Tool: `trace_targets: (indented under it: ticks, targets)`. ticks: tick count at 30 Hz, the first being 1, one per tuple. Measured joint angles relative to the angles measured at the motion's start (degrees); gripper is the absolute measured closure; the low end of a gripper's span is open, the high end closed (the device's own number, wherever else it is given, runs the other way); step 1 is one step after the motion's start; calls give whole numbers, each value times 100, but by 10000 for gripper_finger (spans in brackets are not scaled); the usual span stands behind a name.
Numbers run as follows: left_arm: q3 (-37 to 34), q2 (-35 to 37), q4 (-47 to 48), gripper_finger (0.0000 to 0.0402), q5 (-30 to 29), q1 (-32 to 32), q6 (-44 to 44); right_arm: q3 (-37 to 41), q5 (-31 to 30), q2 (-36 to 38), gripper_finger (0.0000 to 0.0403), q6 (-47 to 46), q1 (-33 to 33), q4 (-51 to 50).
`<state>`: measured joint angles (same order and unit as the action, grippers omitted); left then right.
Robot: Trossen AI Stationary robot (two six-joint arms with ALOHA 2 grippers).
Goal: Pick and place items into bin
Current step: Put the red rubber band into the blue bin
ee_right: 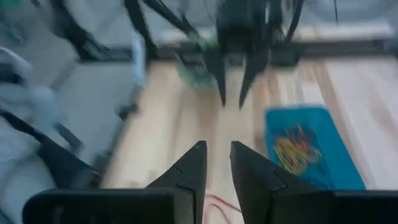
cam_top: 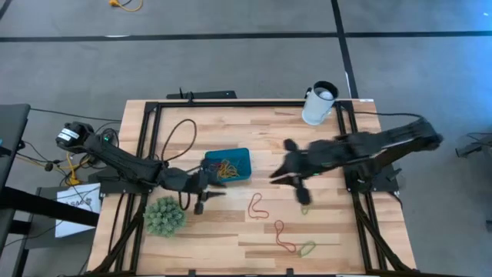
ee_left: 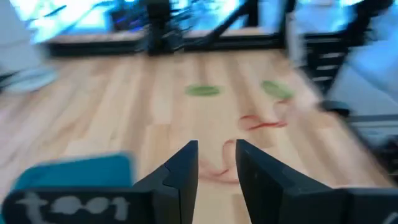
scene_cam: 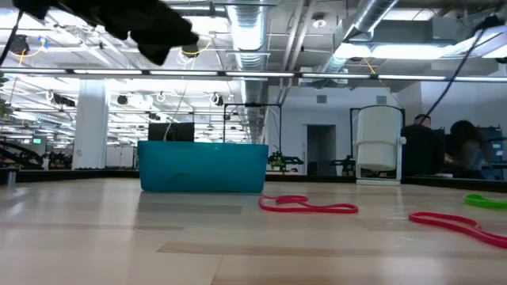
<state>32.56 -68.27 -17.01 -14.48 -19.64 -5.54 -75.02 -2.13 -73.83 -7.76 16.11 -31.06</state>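
1. Worktop: pale wooden slats in a dark frame.
2. Bin: shallow teal tray near the worktop's middle, a tangle of yellow, orange and red loops inside it.
3. Loose items: a red loop just beside the bin; a second red loop nearer the front edge, with a green loop next to it; another green loop lies under the right arm.
4. Left pincer: well above the worktop beside the bin's near corner; its fingers stand slightly apart with nothing between them.
5. Right pincer: blurred, above the bare wood between the bin and the white cup; fingers parted by a narrow gap, nothing held.
6. White cup: upright at the worktop's far edge, well apart from the bin.
7. Green spiky ball: on the left side of the worktop, near the left arm.
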Motion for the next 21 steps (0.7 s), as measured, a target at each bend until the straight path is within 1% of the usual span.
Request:
trace_targets:
  ticks: [1, 3, 5, 7, 9, 11, 13, 17, 19, 21]
  targets:
    - [51, -116, -90, 303, 130, 2, 30, 6, -71, 211, 336, -3, 135, -20]
    - [210, -403, -47, 303, 75, 4, -299, 75, -335, 572, 336, 55, 400, -57]
    - [474, -833, -63, 303, -59, 11, -795, 161, -764, 892, 336, 67, 668, -165]
    - [770, -1355, -58, 303, -91, 13, -974, 251, -1305, 1132, 336, 68, 938, -445]
    - [1125, -1929, 4, 303, 139, 13, -981, 440, -1891, 1324, 336, 23, 1173, -630]
    - [1611, -2442, 232, 303, 653, 24, -843, 729, -2279, 1470, 336, -185, 1371, -739]
    - [2197, -2908, 838, 303, 1005, 65, -798, 1090, -2446, 1588, 336, -469, 1542, -724]
    - [3356, -3710, 2621, 303, 1143, 122, -1219, 1918, -2801, 1655, 336, -1292, 1959, -447]
    - [3840, -4034, 3333, 303, 1095, 121, -1251, 2429, -3347, 1601, 336, -1704, 2245, 87]
    - [4229, -4317, 3813, 304, 1051, 114, -1255, 2969, -4067, 1464, 336, -1815, 2577, 888]
